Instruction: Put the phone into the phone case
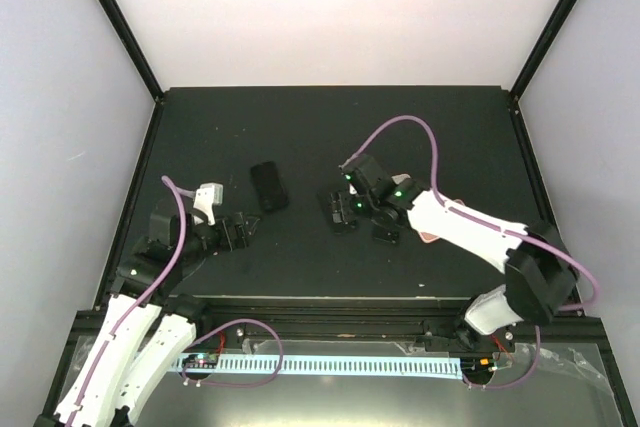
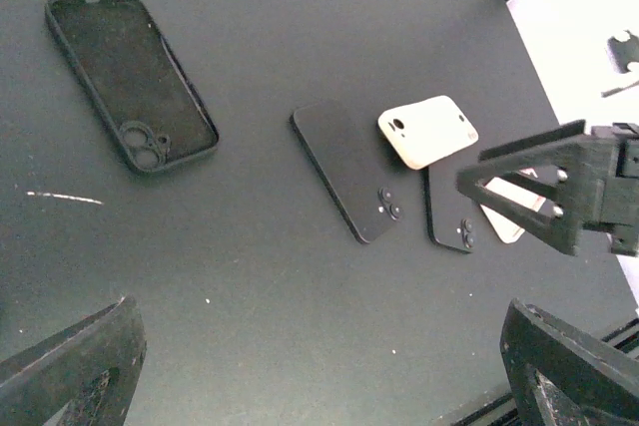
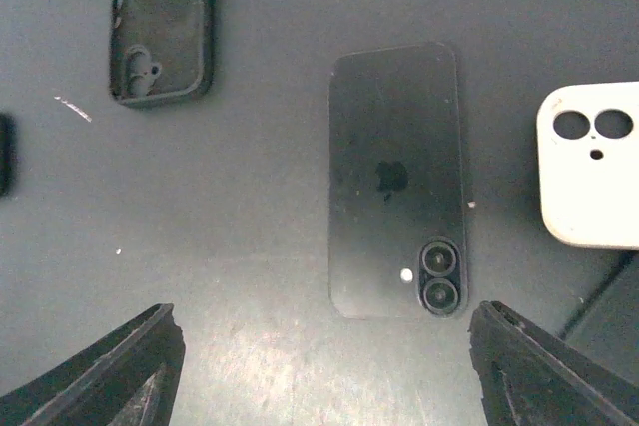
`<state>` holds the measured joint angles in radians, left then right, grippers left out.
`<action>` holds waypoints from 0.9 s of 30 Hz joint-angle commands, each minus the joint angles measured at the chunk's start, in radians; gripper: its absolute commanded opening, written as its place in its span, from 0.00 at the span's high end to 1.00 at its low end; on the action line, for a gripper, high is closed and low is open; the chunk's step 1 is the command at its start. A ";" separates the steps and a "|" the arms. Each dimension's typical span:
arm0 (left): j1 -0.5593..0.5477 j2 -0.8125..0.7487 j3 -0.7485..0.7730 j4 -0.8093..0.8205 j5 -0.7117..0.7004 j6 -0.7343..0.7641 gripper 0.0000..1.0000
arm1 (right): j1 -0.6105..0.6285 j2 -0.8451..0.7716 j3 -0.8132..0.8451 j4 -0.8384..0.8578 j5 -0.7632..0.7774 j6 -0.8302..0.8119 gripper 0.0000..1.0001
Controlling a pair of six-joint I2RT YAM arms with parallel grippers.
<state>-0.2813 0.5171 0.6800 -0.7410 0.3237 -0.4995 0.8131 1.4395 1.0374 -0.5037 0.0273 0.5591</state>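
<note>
Under spread right jaws, phone [image 3: 394, 182] lies back up, black case [image 3: 162, 22] apart; left jaws spread, empty

1. The phone case [image 1: 268, 187] lies flat on the bench [image 1: 440, 127], open side up, left of centre.
2. The phone [image 3: 394, 182] lies back up on the bench, right of the phone case and well apart from it.
3. A second case [image 3: 589, 162] lies just right of the phone, not touching it.
4. A second phone [image 2: 449, 209] lies at the second case's nearer edge.
</note>
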 commanded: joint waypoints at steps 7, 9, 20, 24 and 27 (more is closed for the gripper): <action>0.005 0.013 -0.034 0.052 0.046 -0.072 0.01 | 0.015 0.297 0.209 -0.056 0.133 -0.117 0.23; 0.006 0.018 -0.034 0.055 0.043 -0.072 0.01 | 0.015 0.339 0.236 -0.063 0.139 -0.126 0.24; 0.005 0.045 -0.086 0.118 0.045 -0.116 0.01 | 0.014 0.483 0.288 -0.056 0.164 -0.158 0.23; 0.006 0.059 -0.086 0.131 0.039 -0.117 0.01 | 0.013 0.513 0.292 -0.046 0.163 -0.172 0.21; 0.005 0.067 -0.085 0.139 0.039 -0.122 0.01 | 0.012 0.536 0.295 -0.048 0.178 -0.182 0.20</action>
<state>-0.2810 0.5743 0.5900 -0.6453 0.3565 -0.6056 0.8234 1.9488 1.3022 -0.5587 0.1658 0.4015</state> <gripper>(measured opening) 0.989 0.791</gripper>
